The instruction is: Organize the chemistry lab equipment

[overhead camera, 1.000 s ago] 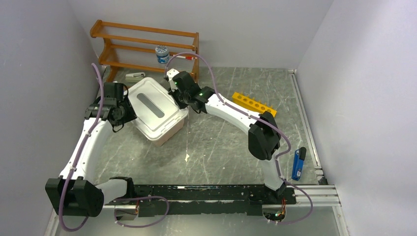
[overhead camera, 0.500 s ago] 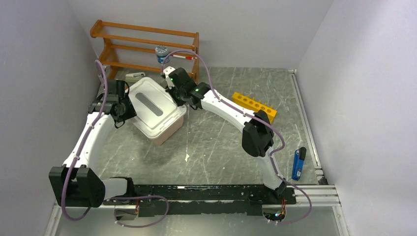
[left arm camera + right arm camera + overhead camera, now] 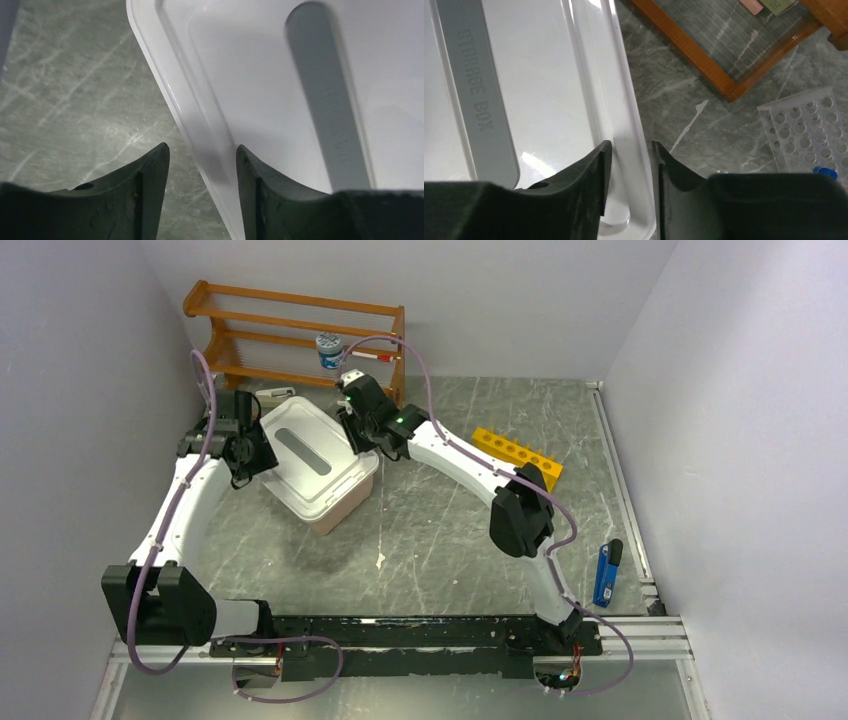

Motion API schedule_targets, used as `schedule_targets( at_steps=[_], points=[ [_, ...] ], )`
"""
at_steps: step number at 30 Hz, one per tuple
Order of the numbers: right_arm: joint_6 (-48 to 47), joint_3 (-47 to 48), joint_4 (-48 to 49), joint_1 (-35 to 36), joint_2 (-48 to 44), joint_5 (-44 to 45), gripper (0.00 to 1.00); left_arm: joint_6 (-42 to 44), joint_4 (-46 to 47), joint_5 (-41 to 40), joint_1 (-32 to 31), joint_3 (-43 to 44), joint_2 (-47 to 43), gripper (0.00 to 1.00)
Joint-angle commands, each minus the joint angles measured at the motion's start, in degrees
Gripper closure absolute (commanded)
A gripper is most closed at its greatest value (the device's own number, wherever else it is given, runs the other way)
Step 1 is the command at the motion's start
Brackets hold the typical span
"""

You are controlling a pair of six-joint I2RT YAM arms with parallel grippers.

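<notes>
Left claw (image 3: 201, 147) stands part open astride the left rim of the lid (image 3: 310, 455). One finger is over the white plastic and the other hangs out past the edge, with bare table (image 3: 450, 540) showing in the gap, so it grips nothing. The right claw (image 3: 630, 144) straddles the opposite rim with a narrower gap, and the lip nearly fills the space between its fingers. Whether it pinches the lip I cannot tell.

The lid sits on the storage box (image 3: 345, 502), which is at the back left of the table, and a grey strip along the top reads STORAGE BOX. Whatever is inside is hidden.

Just behind the box is a wooden shelf (image 3: 300, 335) with a small jar (image 3: 329, 348) on one rail. Beside the shelf's foot lies a clear holed tray (image 3: 806, 130) with one blue cap (image 3: 825, 171) at its near edge. The yellow rack (image 3: 516, 452) lies flat beyond the right arm, well apart from the box, and its holes look bare. A blue tool (image 3: 605, 575) rests by the right wall.
</notes>
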Motion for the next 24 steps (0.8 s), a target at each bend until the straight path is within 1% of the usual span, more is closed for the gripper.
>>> schedule_targets(
  at_steps=[1,3,5,9,11,13,16,19,21,24],
  points=[
    [6.0,-0.5,1.7,-1.9,-6.8,1.4,0.58,2.4,-2.5,-1.2,0.3,8.2,-1.7,0.42],
    [7.9,-3.0,2.9,-2.8,-11.3,0.8,0.51,3.4,-2.4,-0.9,0.4,10.7,-3.1,0.38],
    [9.4,-8.6,4.8,-3.2,-16.6,1.3,0.46,5.0,-2.1,0.9,0.3,12.9,-4.5,0.36],
    [10.3,-21.8,7.9,-3.6,-28.9,5.4,0.35,8.5,1.9,10.5,-0.1,13.3,-9.3,0.32],
    [10.5,-28.6,8.2,-3.5,-35.5,8.5,0.21,8.5,4.7,15.7,-0.6,11.6,-12.3,0.30],
    [12.1,-34.3,5.9,-3.5,-42.0,12.3,0.12,7.4,6.8,19.5,-1.4,9.6,-15.2,0.26],
    [15.7,-40.5,0.5,-3.5,-51.7,18.2,0.01,7.2,4.1,20.7,-2.3,10.5,-17.3,0.21],
    [19.1,-45.0,-5.1,-3.5,-61.0,23.4,0.00,7.2,0.2,19.8,-2.8,11.7,-20.1,0.19],
    [21.0,-45.9,-9.4,-3.6,-66.4,25.5,0.00,5.6,-1.7,18.6,-3.0,12.2,-22.5,0.19],
    [23.0,-41.9,-18.7,-3.6,-71.3,28.3,0.00,3.1,-3.1,18.6,-3.0,12.0,-27.1,0.18]
  ],
)
